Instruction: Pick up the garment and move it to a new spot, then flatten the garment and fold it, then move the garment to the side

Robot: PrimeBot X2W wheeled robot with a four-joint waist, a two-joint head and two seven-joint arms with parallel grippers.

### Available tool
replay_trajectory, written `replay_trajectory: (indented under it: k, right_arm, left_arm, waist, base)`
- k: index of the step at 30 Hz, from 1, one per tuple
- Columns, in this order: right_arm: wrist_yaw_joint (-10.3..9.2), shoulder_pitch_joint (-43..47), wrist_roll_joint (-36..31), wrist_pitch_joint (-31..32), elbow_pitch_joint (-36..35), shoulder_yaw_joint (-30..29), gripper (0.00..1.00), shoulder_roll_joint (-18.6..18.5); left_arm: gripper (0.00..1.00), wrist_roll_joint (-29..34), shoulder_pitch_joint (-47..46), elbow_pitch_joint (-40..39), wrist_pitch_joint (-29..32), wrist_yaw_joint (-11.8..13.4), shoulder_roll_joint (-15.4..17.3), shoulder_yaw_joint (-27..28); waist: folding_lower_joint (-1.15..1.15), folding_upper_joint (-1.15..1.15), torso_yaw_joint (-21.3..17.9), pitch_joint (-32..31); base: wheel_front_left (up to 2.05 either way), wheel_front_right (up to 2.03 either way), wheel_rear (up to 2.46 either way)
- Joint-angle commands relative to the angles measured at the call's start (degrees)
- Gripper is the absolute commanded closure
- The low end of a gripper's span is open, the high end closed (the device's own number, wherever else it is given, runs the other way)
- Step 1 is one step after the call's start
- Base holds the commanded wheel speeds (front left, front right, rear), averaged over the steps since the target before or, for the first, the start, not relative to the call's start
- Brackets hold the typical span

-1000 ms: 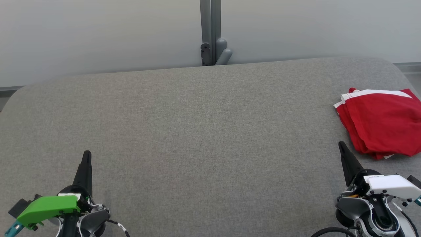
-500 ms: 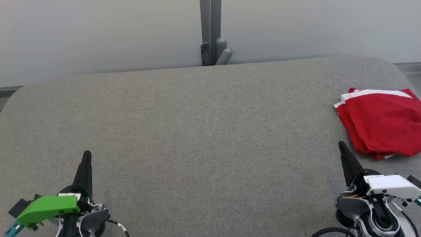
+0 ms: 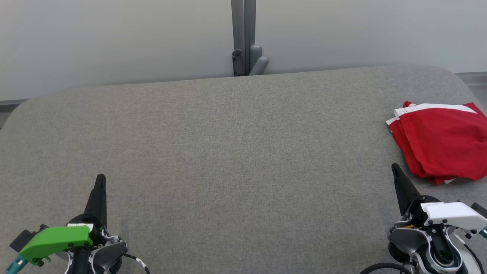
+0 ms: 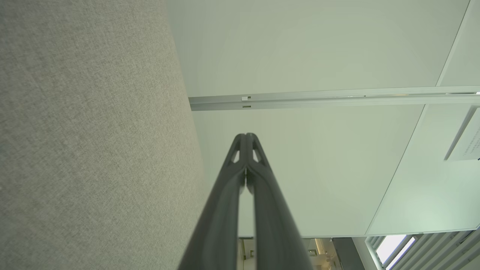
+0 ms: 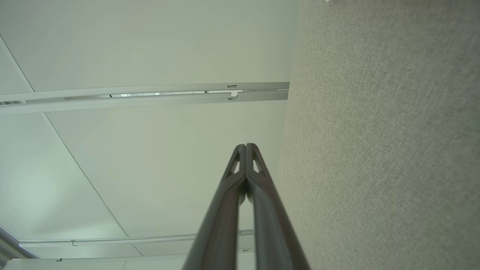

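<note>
Broadly, grey fabric table (image 3: 228,152) across the head view, pale wall (image 3: 114,38) and grey post (image 3: 243,34) behind. Folded red garment (image 3: 445,140) with white trim at the table's right side, resting on it, partly cut by the frame edge. Right gripper (image 3: 395,167) low at the right, near the garment's front corner but apart from it, fingers pressed together, gripping nothing. Left gripper (image 3: 100,178) low at the left, likewise closed and empty, well apart from the garment

My left gripper (image 3: 100,178) sits low on my left, its 2 dark fingers pressed together tip to tip, pointing forward. My right gripper (image 3: 395,168) sits low on my right, likewise closed, its fingers leaning slightly inward.
</note>
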Motion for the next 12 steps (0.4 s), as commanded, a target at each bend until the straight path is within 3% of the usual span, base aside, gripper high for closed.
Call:
replay_trajectory:
  k: [1, 12]
  right_arm:
    - [0.02, -0.66, 0.34, 0.21, 0.1, 0.07, 1.0, -0.25]
    - [0.02, -0.66, 0.34, 0.2, 0.1, 0.07, 1.0, -0.26]
  left_arm:
    - [1.0, -0.15, -0.55, -0.27, 0.22, -0.21, 0.32, 0.09]
    - [1.0, -0.15, -0.55, -0.27, 0.22, -0.21, 0.32, 0.09]
  waist:
    - [0.0, 0.0, 0.0, 0.0]
    - [0.0, 0.0, 0.0, 0.0]
  base:
    - [0.0, 0.0, 0.0]
    - [0.0, 0.0, 0.0]
